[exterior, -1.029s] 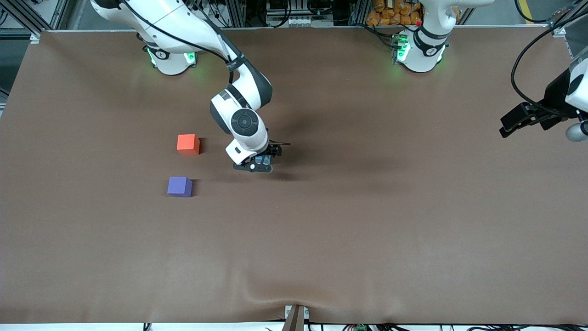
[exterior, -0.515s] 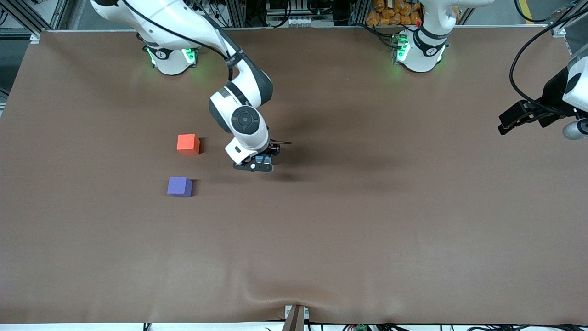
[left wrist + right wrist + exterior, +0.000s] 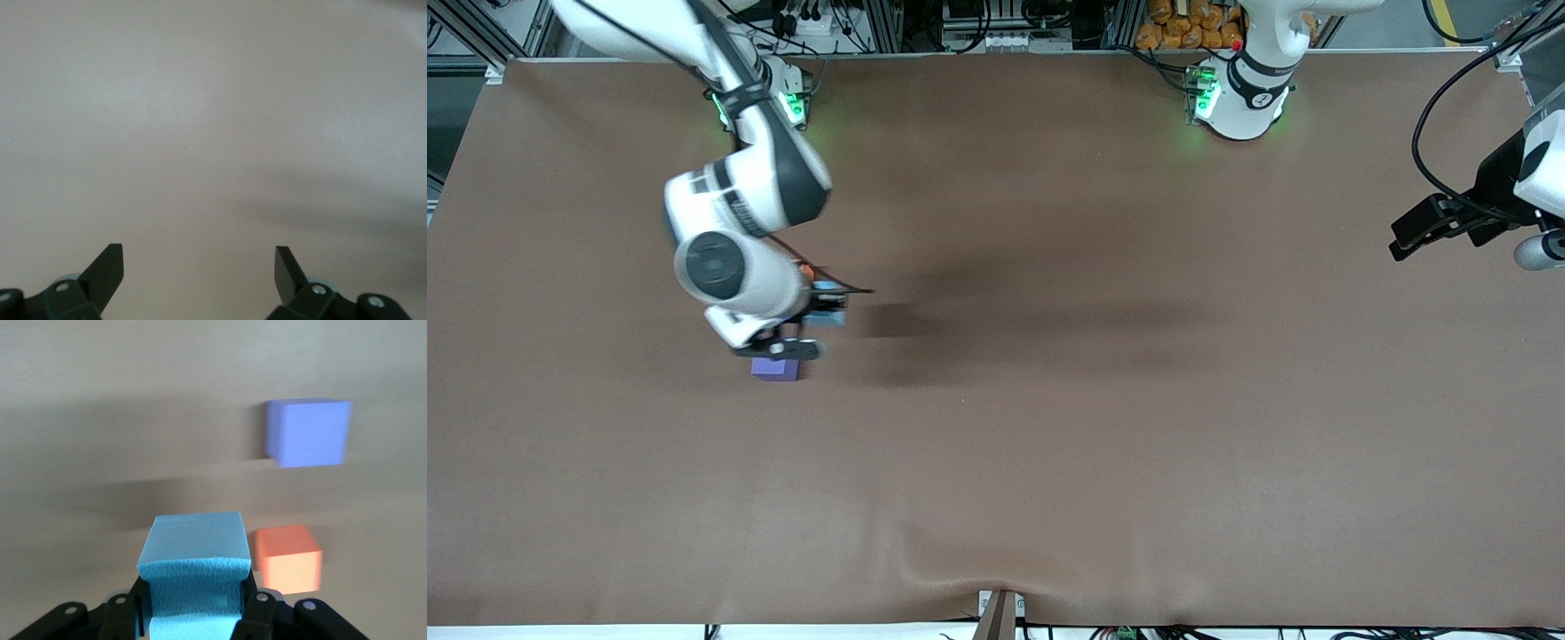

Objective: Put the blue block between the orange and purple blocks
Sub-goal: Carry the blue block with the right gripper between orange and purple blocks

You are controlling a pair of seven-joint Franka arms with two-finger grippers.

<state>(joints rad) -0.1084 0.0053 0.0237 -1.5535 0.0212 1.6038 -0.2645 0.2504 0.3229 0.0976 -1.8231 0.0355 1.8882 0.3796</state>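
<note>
Your right end effector [image 3: 193, 613] is clamped on the small light sky-blue matte cube [image 3: 193, 567], holding it in the air over the brown desk [image 3: 1049, 427]. Through the right wrist camera you see the cube pinched between the two black fingers [image 3: 257, 613], with the small orange-red matte cube [image 3: 288, 558] just beside it at about 3 o'clock and the small violet-purple matte cube [image 3: 308, 432] at roughly 1 o'clock, apart from both.

From the front camera, the right end effector [image 3: 800, 331] hangs over the gap between those two cubes, toward the right arm's end of the desk. The blue cube [image 3: 829, 313] peeks out past the wrist; only a sliver of the orange cube [image 3: 807, 269] shows at its 11 o'clock, and the purple cube [image 3: 776, 369] lies at its 7 o'clock, nearer the front camera, partly covered by the arm.

Your left end effector [image 3: 199, 263] waits at the left arm's end of the desk, fingers [image 3: 107, 270] spread wide with nothing between them, above bare desk surface.
</note>
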